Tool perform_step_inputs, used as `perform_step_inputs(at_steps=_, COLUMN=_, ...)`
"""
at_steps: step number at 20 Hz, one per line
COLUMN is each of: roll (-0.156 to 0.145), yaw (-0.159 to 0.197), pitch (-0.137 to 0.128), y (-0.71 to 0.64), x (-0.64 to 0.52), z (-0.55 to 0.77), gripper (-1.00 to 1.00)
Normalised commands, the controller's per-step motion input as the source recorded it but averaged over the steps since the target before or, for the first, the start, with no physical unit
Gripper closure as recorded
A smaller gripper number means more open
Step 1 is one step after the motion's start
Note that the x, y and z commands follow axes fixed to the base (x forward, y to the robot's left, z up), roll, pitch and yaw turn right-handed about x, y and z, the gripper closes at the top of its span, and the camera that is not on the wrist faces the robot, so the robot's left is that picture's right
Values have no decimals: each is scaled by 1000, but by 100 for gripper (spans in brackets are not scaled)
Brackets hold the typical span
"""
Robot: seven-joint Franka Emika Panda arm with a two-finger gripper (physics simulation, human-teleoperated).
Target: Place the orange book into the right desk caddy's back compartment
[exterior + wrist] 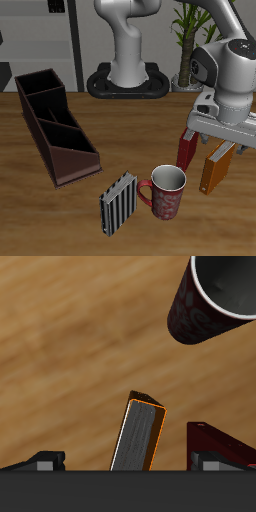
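Note:
The orange book stands tilted on the table near the right edge of the exterior view, next to a dark red book. My gripper hangs just above them, open, with its fingers on either side of the orange book's top. The wrist view shows the orange book with pale page edges between the fingers of my gripper, not clamped. The right desk caddy is a long dark brown box across the table. Its tall-walled back compartment is the end farthest back.
A dark red mug stands near the table's front edge beside the books; it also shows in the wrist view. A black-and-white striped book stands beside the mug. The dark red book is close to one finger.

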Motion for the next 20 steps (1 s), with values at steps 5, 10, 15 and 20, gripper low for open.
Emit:
perform_step_inputs(at_steps=5, roll=-1, yaw=-19, pitch=39, y=0, x=61, z=-256, gripper=-100)
perform_step_inputs(at_steps=10, roll=27, yaw=-2, pitch=36, y=26, x=47, z=-245, gripper=-100)
perform_step_inputs(at_steps=15, roll=10, yaw=-36, pitch=27, y=-28, x=13, z=-89, gripper=100)
perform_step_inputs(at_steps=20, roll=0, yaw=-18, pitch=-3, y=-59, x=0, z=74, gripper=100)
